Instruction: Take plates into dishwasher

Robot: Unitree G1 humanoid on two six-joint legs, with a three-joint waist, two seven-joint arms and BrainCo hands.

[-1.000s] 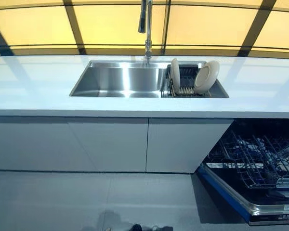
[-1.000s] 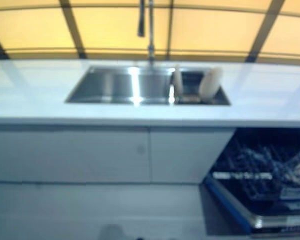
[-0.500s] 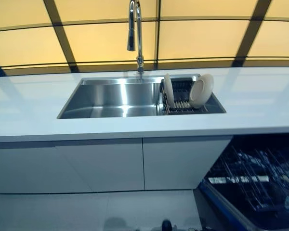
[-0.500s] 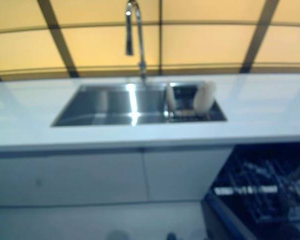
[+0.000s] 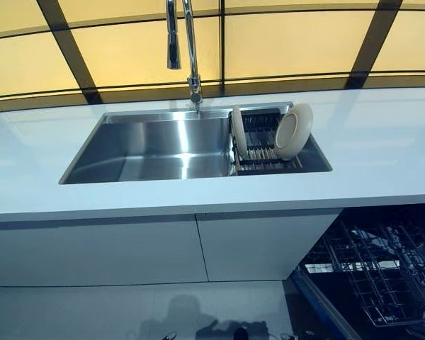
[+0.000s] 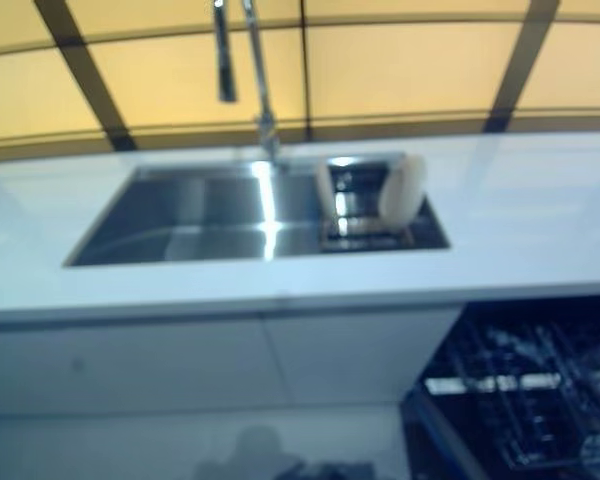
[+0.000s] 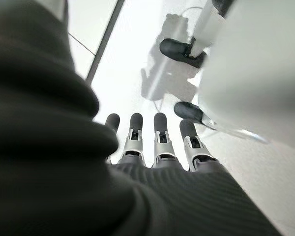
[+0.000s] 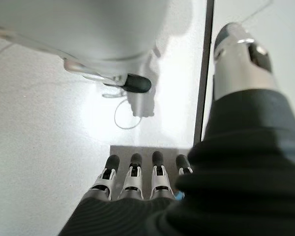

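Observation:
Two cream plates stand on edge in a dark rack (image 5: pixel 262 145) in the right part of the steel sink (image 5: pixel 149 145). One plate (image 5: pixel 239 130) stands at the rack's left end. The other plate (image 5: pixel 294 131) leans at its right end. The dishwasher (image 5: pixel 382 276) is open at the lower right, its wire rack pulled out. Neither hand shows in the eye views. My left hand (image 7: pixel 160 140) hangs down with straight fingers over the floor, holding nothing. My right hand (image 8: pixel 132 179) does the same.
A tall tap (image 5: pixel 188 49) rises behind the sink. The white counter (image 5: pixel 382 156) runs the full width, with white cabinet doors (image 5: pixel 127 248) below it. Yellow panels with dark bars stand behind. The dishwasher door juts out over the grey floor at the lower right.
The whole picture has shifted: the camera has moved closer and to the right, so the sink and tap sit further left and the dishwasher lower. Nothing in the scene has moved.

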